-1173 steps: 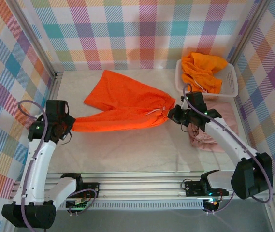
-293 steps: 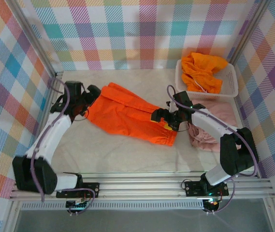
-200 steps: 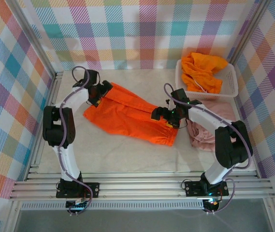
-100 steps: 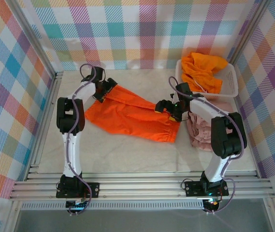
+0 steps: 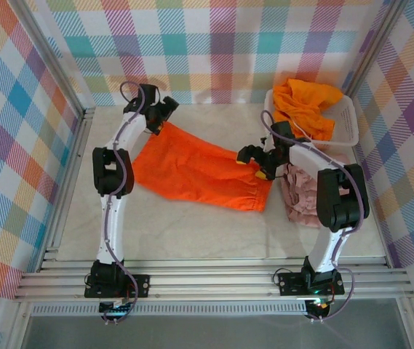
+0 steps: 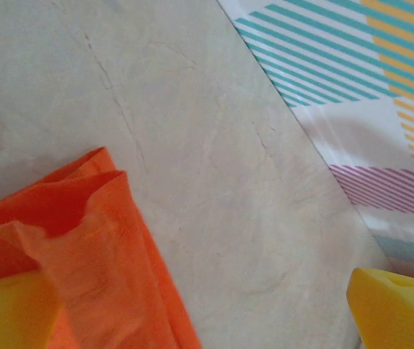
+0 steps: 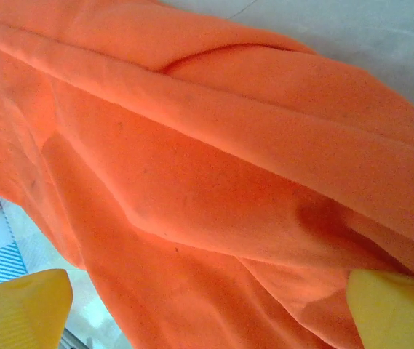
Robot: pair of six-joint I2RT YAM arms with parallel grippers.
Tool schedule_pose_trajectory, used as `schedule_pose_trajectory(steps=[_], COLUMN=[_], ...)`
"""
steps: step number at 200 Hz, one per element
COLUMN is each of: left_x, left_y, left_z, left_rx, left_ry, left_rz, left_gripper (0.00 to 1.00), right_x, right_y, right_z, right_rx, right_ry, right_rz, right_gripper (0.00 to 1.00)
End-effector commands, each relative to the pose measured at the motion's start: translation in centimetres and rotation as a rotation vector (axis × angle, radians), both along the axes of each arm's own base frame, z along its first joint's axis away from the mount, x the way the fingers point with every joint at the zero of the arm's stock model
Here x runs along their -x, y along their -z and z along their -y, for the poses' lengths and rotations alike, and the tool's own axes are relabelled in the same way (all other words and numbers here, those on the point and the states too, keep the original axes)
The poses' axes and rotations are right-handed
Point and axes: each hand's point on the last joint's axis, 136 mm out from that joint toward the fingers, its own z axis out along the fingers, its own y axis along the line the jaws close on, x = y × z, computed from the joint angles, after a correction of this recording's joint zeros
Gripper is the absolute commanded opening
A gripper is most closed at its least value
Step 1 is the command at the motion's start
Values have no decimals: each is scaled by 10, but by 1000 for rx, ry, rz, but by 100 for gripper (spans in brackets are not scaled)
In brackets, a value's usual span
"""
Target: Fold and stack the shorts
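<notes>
Where the overhead view takes in the whole surface [image 5: 192,225], a folded orange pair of shorts [image 5: 199,173] lies flat across its middle, slanting from the far left toward the centre right, with the gathered waist at the right-hand end. The left tool [image 5: 163,115] sits over the far-left corner of that pair, close to the far edge of the surface. The right tool [image 5: 259,163] is at the waist end, with a yellow fingertip [image 5: 265,174] against the cloth. A dusty pink pair [image 5: 303,198] lies crumpled by the right edge, just beside the orange waist. More orange shorts [image 5: 305,102] are heaped in a white basket [image 5: 348,123] in the far right corner. From the left wrist, the left tool [image 6: 203,309] is spread wide, one yellow finger [image 6: 399,305] over bare surface [image 6: 228,182] and the other [image 6: 6,313] partly overlapped by a doubled corner of orange shorts [image 6: 83,240]; a plaid wall [image 6: 352,87] rises beyond. From the right wrist, the right tool [image 7: 207,305] is likewise spread, its yellow fingers [image 7: 21,305] far apart at the lower corners, with rumpled orange shorts [image 7: 192,167] lying in soft folds between and beyond them, and a strip of pale surface [image 7: 352,36] at the top.
</notes>
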Motion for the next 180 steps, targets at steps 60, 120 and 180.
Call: schedule_pose_trajectory(steps=[60, 120, 180], left_x=[-8, 44, 122], left_y=[-5, -82, -64], left_z=[5, -37, -37], left_rx=[22, -126, -81], left_ry=[9, 94, 127], left_rz=[-24, -35, -51], left_gripper=[100, 100, 100], right_x=[-20, -11, 10], right_y=[-19, -49, -46], right_z=[14, 9, 15], right_rx=[-152, -236, -192], right_ry=[74, 74, 78], right_rz=[-25, 8, 7], right_gripper=[96, 96, 97])
